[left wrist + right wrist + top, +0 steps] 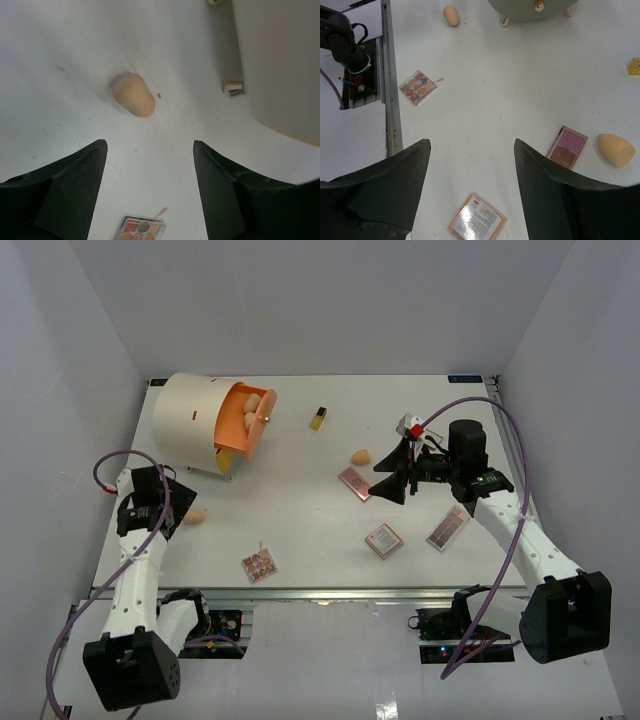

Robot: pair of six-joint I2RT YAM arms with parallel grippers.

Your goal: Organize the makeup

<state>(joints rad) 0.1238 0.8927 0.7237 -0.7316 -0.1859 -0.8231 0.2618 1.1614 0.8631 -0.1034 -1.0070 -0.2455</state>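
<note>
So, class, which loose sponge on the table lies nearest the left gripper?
The left sponge, just ahead of the open left gripper; the other sponge sits mid-table by the pink palette.

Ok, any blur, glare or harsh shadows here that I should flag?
Top external: sharp, evenly lit, soft shadow beside the cream cylinder. Left wrist: the sponge looks slightly soft; the left gripper's fingers are almost black. Right wrist: sharp, with a pale sheen on the nearest palette.
</note>
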